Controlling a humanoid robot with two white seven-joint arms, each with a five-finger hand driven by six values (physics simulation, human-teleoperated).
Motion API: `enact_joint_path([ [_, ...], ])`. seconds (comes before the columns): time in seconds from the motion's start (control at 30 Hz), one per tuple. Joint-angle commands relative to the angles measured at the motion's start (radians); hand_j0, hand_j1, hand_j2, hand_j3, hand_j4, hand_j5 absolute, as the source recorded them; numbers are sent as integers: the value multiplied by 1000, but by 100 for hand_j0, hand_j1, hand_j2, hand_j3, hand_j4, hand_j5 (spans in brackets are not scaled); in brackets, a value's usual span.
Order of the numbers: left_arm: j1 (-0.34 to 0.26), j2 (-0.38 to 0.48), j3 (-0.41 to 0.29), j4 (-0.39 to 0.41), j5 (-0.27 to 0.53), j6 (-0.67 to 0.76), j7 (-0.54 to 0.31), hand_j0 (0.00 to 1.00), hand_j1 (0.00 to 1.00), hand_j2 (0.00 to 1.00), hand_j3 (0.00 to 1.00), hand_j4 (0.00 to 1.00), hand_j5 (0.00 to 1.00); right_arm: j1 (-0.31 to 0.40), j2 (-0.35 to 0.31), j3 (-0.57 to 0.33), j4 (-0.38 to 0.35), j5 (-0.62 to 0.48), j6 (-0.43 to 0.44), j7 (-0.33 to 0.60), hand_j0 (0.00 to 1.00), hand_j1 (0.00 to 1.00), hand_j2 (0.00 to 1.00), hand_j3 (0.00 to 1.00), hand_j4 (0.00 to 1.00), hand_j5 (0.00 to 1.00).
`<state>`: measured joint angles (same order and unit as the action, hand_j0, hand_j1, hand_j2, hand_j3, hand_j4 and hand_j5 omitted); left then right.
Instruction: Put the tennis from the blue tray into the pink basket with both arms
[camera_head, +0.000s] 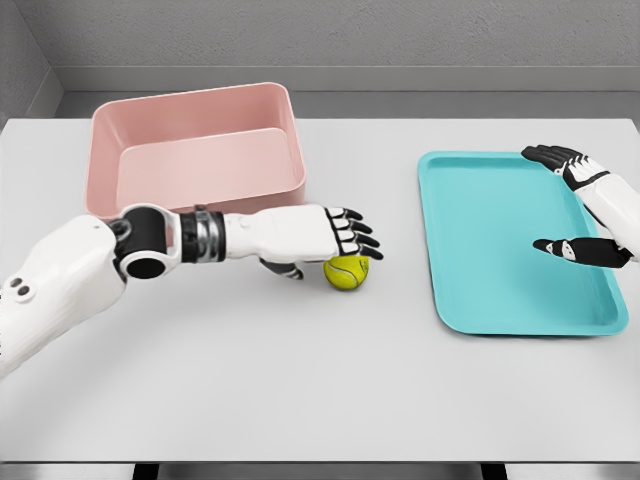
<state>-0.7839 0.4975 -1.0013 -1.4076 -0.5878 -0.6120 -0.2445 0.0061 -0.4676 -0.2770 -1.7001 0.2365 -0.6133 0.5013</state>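
Observation:
A yellow-green tennis ball (346, 272) lies on the white table between the pink basket (200, 150) and the blue tray (510, 245). My left hand (335, 243) reaches in from the left and hovers just over the ball, its fingers (352, 232) spread above the ball's top and the thumb low to the left of it; it does not close on the ball. My right hand (565, 200) is over the tray's right side, open, with the fingers (552, 155) spread near the far rim and the thumb pointing left over the tray floor.
The pink basket stands at the back left, just behind my left forearm. The blue tray holds nothing. The table's front edge runs along the bottom, and a grey wall closes the back.

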Motion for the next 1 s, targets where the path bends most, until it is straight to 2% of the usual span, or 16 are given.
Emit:
enact_joint_path([
  [0.0, 0, -13, -3, 4, 6, 1, -2, 100, 100, 100, 100, 100, 100, 0, 0, -1, -7, -8, 2, -1, 100, 100, 100, 100, 100, 100],
  [0.77, -3, -66, -13, 67, 0, 1, -9, 100, 100, 100, 100, 100, 100, 9, -2, -2, -4, -8, 2, -1, 100, 100, 100, 100, 100, 100],
  [0.87, -3, -66, -19, 67, 2, 1, -44, 85, 85, 85, 85, 85, 85, 11, -2, -2, -4, -8, 2, -1, 100, 100, 100, 100, 100, 100],
  [0.97, -2, -66, -26, 67, 2, 1, -45, 80, 80, 80, 80, 80, 80, 14, -2, -4, -6, -8, 2, -1, 100, 100, 100, 100, 100, 100],
])
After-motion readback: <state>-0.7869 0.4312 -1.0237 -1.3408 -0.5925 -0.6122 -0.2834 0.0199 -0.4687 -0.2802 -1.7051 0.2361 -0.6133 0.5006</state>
